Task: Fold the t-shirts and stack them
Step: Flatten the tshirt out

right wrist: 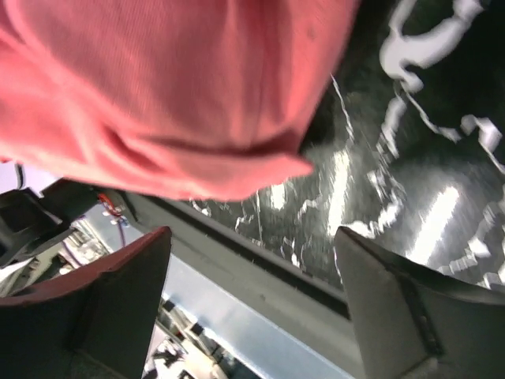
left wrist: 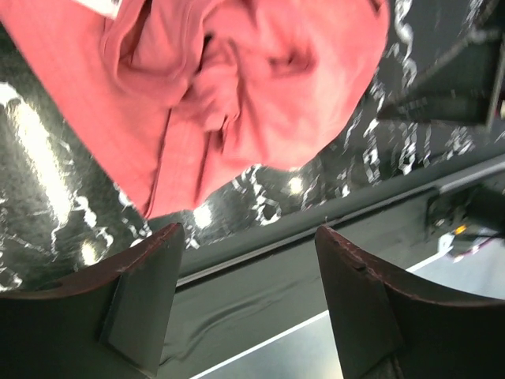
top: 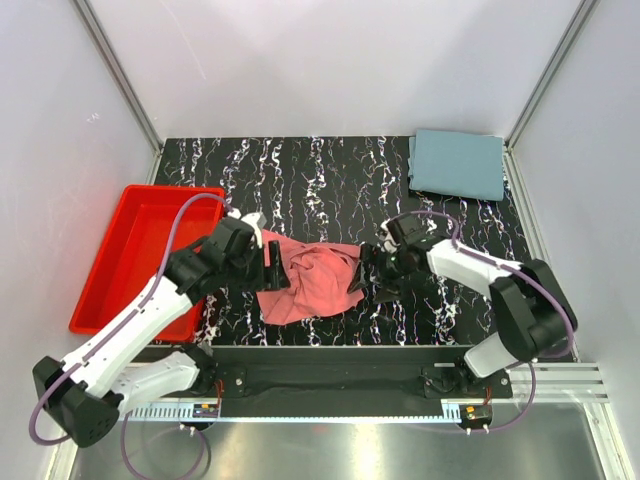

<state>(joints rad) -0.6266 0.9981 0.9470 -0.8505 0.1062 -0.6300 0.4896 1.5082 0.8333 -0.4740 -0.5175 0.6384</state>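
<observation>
A crumpled pink t-shirt lies in the middle of the black marbled table. A folded grey-blue t-shirt lies at the back right corner. My left gripper is open and empty at the shirt's left edge; the left wrist view shows the pink shirt beyond the parted fingers. My right gripper is open and empty at the shirt's right edge; the right wrist view shows the pink cloth just above its fingers.
A red bin stands at the left side of the table. The table's near edge with a metal rail runs just below the pink shirt. White walls enclose the table.
</observation>
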